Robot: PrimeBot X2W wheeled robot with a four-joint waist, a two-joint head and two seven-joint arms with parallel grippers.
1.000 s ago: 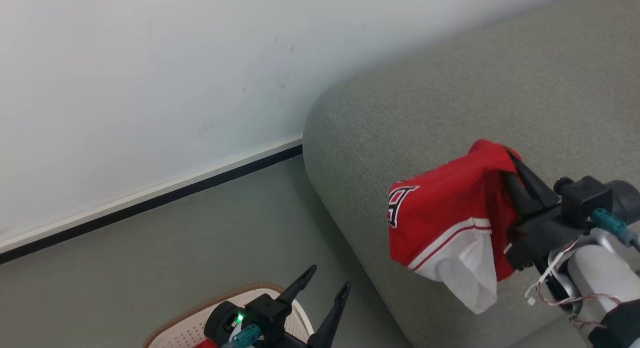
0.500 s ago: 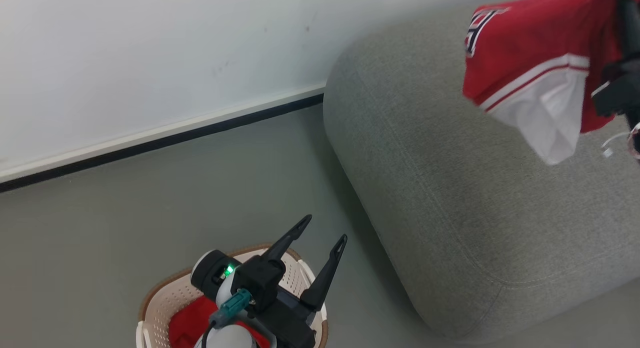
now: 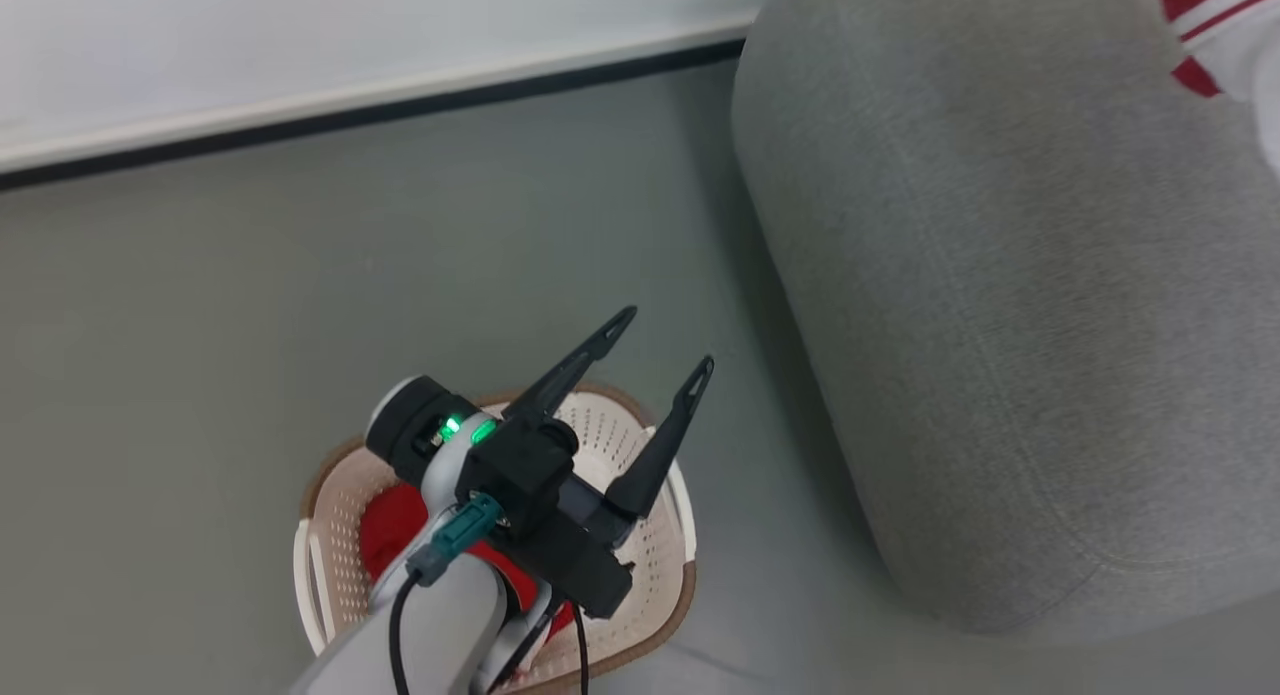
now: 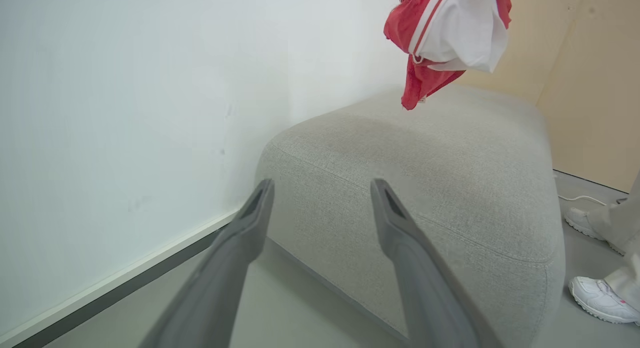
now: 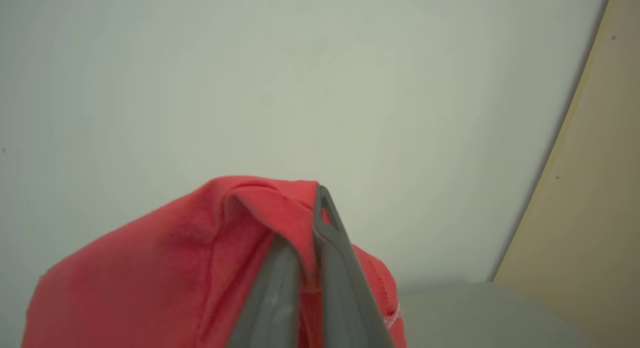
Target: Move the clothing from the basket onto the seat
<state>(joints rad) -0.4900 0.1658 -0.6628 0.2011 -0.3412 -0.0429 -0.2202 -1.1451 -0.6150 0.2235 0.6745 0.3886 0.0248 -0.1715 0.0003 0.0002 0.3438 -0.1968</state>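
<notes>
The right claw [image 5: 304, 220] is clamped on a fold of a red garment [image 4: 445, 32], both fingers pressed together through the cloth; pinched near one edge like this, the garment hangs in a loose bunch, with a red corner drooping lowest, below the white lining and striped trim. It is in the air above the seat [image 4: 425, 178], over the top and clear of the fabric; I judge the step in hand to be the carry, with the release not yet made. Lowering until the red corner touches the seat before parting the fingers would let the bulk settle rather than tumble; the seat's edges are rounded, so a drop too near one could slide to the floor [image 3: 300, 275].

The left claw [image 3: 669, 337] is spread apart and holds nothing; it hovers over the basket [image 3: 655, 560], which stands on the floor just off the seat's end, near but not touching it. A second garment [image 3: 395, 525] lies inside the basket, partly hidden under the left arm; the open claw above it seems placed for that next pick. About half the task looks undone: one piece aloft over the seat, one in the basket beside it, and none on the seat as far as shows. A person's white shoes [image 4: 600, 298] rest on the floor at the seat's far side.
</notes>
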